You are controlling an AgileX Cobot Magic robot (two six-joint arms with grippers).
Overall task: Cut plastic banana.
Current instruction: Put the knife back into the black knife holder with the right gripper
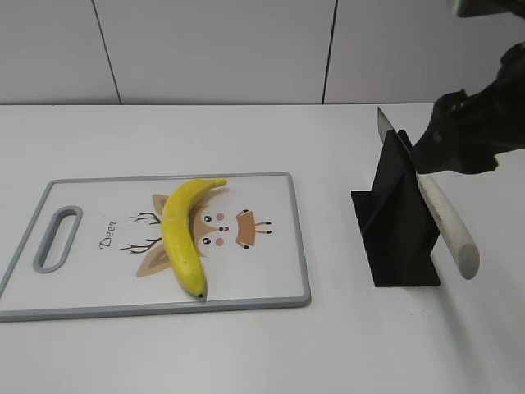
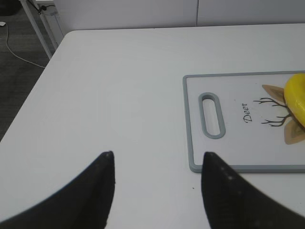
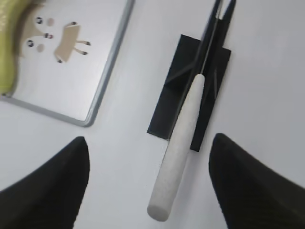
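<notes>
The plastic banana [image 1: 182,234] lies whole on the white cutting board [image 1: 82,283] with a deer drawing; part of it shows in the left wrist view [image 2: 296,95] and the right wrist view [image 3: 8,43]. A knife with a pale handle [image 1: 447,222] rests in a black stand [image 1: 394,222]; its handle [image 3: 178,148] sticks out between my right fingers. My right gripper [image 3: 148,152] is open, above the handle, not touching it. My left gripper [image 2: 157,157] is open and empty over bare table left of the board [image 2: 190,119].
The table's left edge [image 2: 33,90] drops to a dark floor with a cable and a table leg. A white panelled wall [image 1: 221,49] stands behind the table.
</notes>
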